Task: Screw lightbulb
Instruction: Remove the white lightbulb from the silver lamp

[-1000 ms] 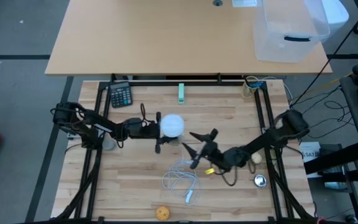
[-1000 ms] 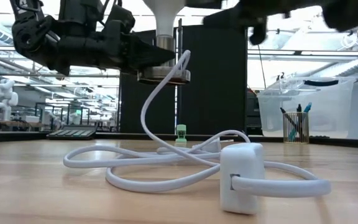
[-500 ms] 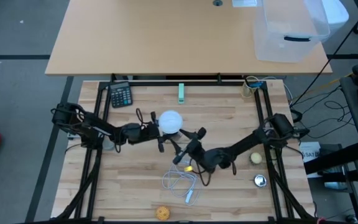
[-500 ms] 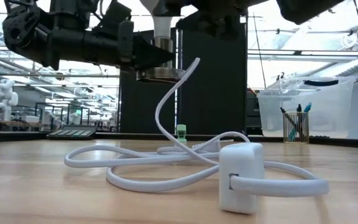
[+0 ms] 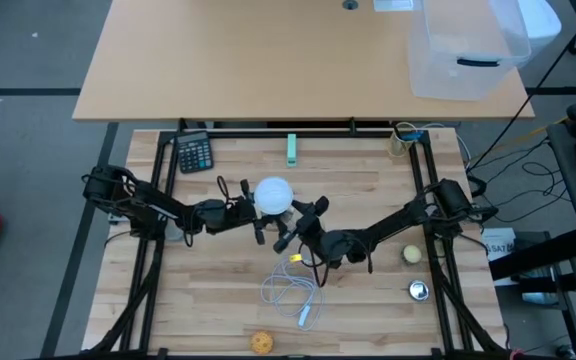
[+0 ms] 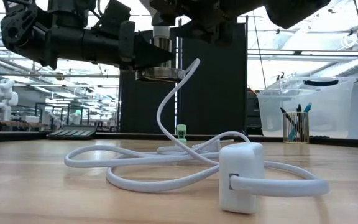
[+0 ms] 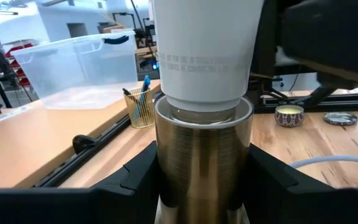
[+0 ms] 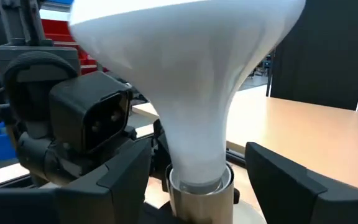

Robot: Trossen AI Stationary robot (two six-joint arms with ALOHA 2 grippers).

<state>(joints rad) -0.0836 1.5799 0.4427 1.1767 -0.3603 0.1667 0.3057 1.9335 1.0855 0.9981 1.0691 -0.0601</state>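
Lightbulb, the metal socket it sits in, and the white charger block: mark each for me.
lightbulb (image 5: pixel 273 195): high view, top of the round white globe.
metal socket (image 7: pixel 202 163): left wrist view, front of the brushed metal barrel under the bulb's neck.
white charger block (image 6: pixel 241 177): low view, front face of the block.

matt white lightbulb (image 8: pixel 185 74), brushed metal socket (image 7: pixel 202 162)

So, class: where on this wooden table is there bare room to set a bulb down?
Bare wood lies between the calculator and the left arm, and between the green block and the right rail. The middle is crowded: lightbulb, both arms, and the white cable with its adapter, orange ball below.
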